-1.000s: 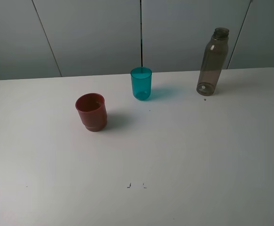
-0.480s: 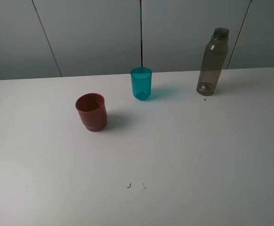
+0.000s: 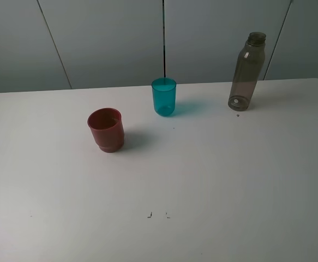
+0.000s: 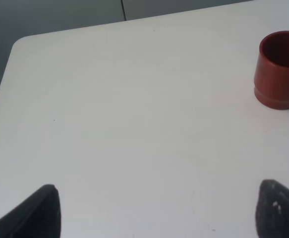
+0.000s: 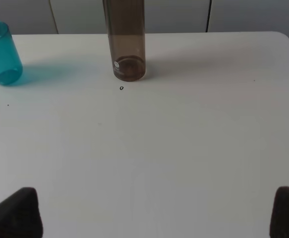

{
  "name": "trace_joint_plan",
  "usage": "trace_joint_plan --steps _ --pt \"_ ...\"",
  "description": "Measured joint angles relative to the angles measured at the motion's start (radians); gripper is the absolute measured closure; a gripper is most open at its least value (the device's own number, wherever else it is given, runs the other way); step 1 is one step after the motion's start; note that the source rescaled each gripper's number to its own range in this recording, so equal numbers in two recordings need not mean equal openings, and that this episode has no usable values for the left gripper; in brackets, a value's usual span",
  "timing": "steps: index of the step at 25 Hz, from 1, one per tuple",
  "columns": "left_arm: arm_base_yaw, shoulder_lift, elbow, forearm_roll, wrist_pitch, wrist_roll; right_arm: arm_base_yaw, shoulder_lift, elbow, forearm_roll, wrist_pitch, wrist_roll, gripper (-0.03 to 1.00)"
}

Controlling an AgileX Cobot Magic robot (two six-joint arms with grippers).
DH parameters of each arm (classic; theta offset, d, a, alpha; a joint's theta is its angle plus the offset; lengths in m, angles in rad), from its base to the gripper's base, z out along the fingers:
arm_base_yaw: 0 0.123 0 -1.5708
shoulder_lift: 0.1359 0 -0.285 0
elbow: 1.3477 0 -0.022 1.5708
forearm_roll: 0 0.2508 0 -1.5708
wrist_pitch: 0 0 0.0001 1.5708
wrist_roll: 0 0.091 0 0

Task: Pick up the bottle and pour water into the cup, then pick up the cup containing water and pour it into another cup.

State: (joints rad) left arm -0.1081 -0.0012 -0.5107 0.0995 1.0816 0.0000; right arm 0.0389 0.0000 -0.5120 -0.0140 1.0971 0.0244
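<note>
Nothing has moved since the earlier frames: the bottle [image 3: 246,71], the teal cup [image 3: 163,96] and the red cup [image 3: 106,129] stand at the same places on the white table [image 3: 202,180].

From the high camera no arm and no gripper is visible; only the three things stand upright on the table. The bottle is at the far right, near the back edge. The teal cup is near the middle of the back edge, well apart from the bottle. The red cup is to the left and nearer to the front, apart from the teal cup.

What the high view does not give, the wrist views give. In the left wrist view the left gripper [image 4: 164,210] hangs above the bare table with its two dark fingertips [image 4: 42,210] far apart, holding nothing; the red cup [image 4: 279,70] stands ahead of it, near the side of the picture. In the right wrist view the right gripper [image 5: 156,213] has its dark fingertips [image 5: 18,213] also wide apart and empty. The lower part of the bottle [image 5: 126,49], with its small white mark, stands ahead of it, and the teal cup [image 5: 1,52] is beside the bottle, apart from it. A tiny dark mark [image 5: 121,88] lies on the table just before the bottle's base.

Both grippers are well above the table and set back from the things, touching none of them.
</note>
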Motion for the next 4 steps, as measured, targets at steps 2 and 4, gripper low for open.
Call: trace_joint_plan --steps 2,4 --pt "0.000 0.000 0.000 0.000 0.000 0.000 0.000 0.000 0.000 0.000 0.000 0.000 -0.03" --pt "0.000 0.000 0.000 0.000 0.000 0.000 0.000 0.000 0.000 0.000 0.000 0.000 -0.03"
